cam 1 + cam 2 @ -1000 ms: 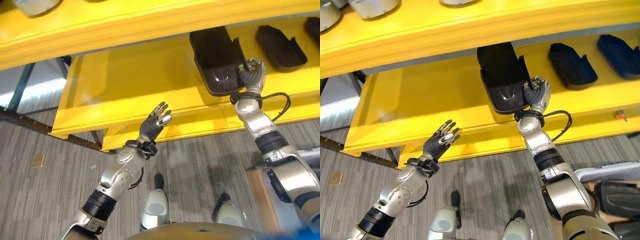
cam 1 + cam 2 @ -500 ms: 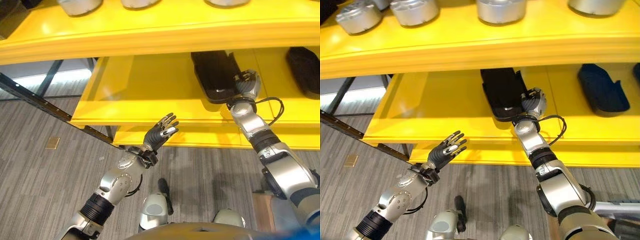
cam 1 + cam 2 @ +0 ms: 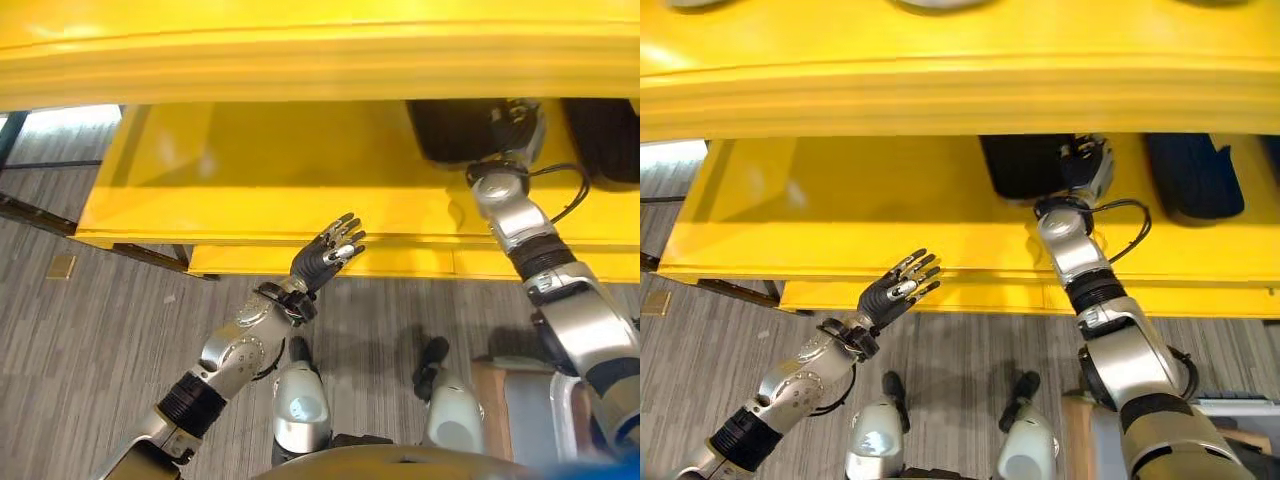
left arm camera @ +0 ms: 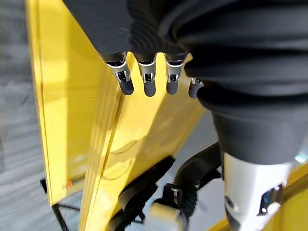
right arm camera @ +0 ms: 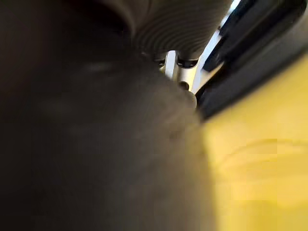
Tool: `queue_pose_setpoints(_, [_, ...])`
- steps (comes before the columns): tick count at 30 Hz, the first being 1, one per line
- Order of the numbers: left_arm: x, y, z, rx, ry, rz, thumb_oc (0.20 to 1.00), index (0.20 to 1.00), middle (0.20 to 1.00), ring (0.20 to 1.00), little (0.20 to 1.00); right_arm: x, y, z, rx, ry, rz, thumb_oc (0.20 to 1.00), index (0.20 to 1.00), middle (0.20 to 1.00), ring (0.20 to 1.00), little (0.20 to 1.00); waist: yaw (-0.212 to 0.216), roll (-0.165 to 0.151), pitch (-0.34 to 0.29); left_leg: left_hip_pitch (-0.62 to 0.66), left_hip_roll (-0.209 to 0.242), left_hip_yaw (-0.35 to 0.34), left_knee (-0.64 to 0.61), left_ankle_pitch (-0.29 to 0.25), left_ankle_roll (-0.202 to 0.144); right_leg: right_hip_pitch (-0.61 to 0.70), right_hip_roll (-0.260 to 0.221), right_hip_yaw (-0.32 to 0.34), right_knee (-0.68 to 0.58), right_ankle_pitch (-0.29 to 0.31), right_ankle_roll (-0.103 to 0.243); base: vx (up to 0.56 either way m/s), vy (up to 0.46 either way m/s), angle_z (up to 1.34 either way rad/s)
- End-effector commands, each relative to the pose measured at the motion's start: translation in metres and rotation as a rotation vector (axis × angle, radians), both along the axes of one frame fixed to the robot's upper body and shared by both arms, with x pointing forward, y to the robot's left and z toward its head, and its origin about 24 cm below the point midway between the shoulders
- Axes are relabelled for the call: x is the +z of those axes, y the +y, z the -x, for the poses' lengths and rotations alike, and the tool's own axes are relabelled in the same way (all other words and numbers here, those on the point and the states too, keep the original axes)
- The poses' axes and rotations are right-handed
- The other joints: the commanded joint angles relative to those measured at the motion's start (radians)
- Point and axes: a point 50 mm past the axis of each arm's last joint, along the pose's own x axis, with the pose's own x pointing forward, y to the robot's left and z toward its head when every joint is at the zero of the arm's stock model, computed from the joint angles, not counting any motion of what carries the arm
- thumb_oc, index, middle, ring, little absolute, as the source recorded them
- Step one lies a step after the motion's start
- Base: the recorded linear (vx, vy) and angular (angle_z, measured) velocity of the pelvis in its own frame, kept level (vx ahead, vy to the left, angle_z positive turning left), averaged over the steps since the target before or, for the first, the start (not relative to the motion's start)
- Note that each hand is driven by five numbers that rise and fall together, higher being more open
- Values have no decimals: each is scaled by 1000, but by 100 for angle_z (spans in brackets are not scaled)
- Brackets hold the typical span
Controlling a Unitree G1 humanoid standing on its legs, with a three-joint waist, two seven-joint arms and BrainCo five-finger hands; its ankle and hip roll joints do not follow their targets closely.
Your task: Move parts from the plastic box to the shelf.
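Nearest, my left hand [image 3: 328, 256] hangs spread and empty before the shelf [image 3: 250, 185], idle as counterweight. Farther right, my right hand [image 3: 1086, 168] presses the black part [image 3: 1025, 165] onto the lower board; whether its fingers grip, I cannot tell. Since the earlier frame the camera has tilted down and the part sits deeper.

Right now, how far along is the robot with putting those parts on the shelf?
Two black parts already lie on the yellow shelf. The right hand is at another black part on the same shelf, seemingly placing it. The left hand hovers open, holding nothing. How many parts remain can't be told.
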Motion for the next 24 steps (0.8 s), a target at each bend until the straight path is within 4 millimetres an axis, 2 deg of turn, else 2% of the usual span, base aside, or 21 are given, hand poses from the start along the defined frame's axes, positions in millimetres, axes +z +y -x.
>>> queue_pose_setpoints(1, [34,-19,4,-81,-128,99,1000,1000,1000,1000,1000,79,15,-5,42,-243,-2,200,200,200,200,200,24,-5,6,-53,-47,6,13,-24,-23,70,-80,6,46,-126,117,-58,-88,9])
queue_pose_setpoints(4, [32,-23,5,-101,-133,90,1000,1000,1000,1000,1000,77,7,-7,-6,-215,-29,200,200,200,200,200,14,-1,19,-49,-44,13,0,-20,-24,38,-87,4,83,-139,106,-36,-14,11])
queue_pose_setpoints(12, [34,-23,5,-82,-115,93,1000,1000,1000,1000,1000,67,3,-9,-22,-176,-30,200,200,200,200,200,2,8,19,-29,-67,23,-11,-30,-12,28,-100,13,95,-136,109,16,24,7])
queue_pose_setpoints(19, [42,-23,2,-56,-101,100,1000,1000,1000,1000,1000,63,10,-11,11,-144,-40,200,200,200,200,200,-1,13,33,-37,-80,18,2,-41,-7,11,-110,24,113,-136,115,3,3,1])
queue_pose_setpoints(24, [45,-25,1,-63,-66,145,1000,1000,1000,1000,1000,69,16,-10,14,-154,-30,200,200,200,200,200,1,14,55,-63,-86,17,10,-39,-8,-20,-112,29,137,-142,117,-21,-7,2])
